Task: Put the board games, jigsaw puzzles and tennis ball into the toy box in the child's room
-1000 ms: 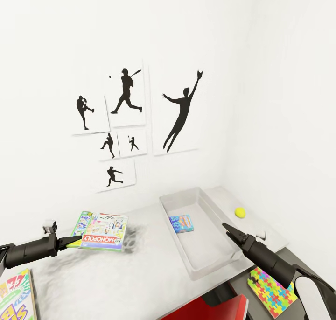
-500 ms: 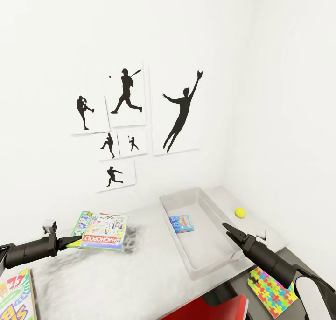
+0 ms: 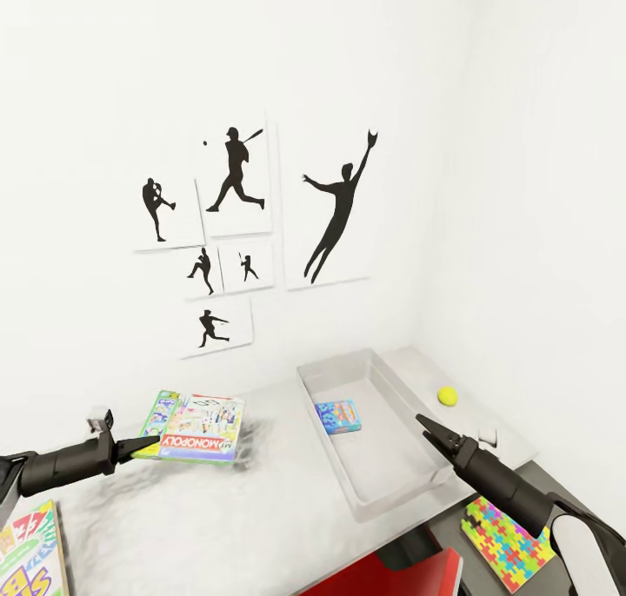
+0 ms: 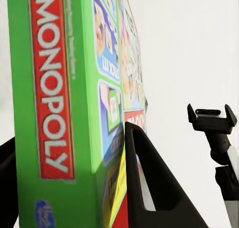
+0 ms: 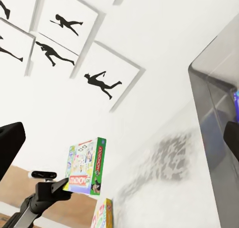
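The white wall (image 3: 104, 75) carried a cluster of baseball silhouette prints (image 3: 252, 222), and below it ran the pale grey counter (image 3: 261, 509). On the counter sat the toy box (image 3: 378, 479), with the blue board game (image 3: 337, 416) lying flat on its floor near the far end. The Monopoly board game (image 3: 193, 427) was held in the air over the counter, left of the toy box. Compared with a second ago it had shifted a little toward the toy box and sat slightly higher and flatter. The left gripper (image 3: 148, 446) had moved with it, its arm reaching in low from the left edge, roughly level. Its jaws were clamped on the box's near edge, which the left wrist view showed plainly, one finger (image 4: 149, 188) pressed against the printed face. The right gripper (image 3: 423, 424) hovered above the toy box's near right corner, barely changed from before, its arm rising diagonally from the lower right. Its jaws were open, holding nothing. A jigsaw puzzle (image 3: 504, 544) lay on the lower dark section, another colourful game box (image 3: 30, 552) showed at the bottom left, and the tennis ball (image 3: 447, 395) rested on the counter just right of the toy box.
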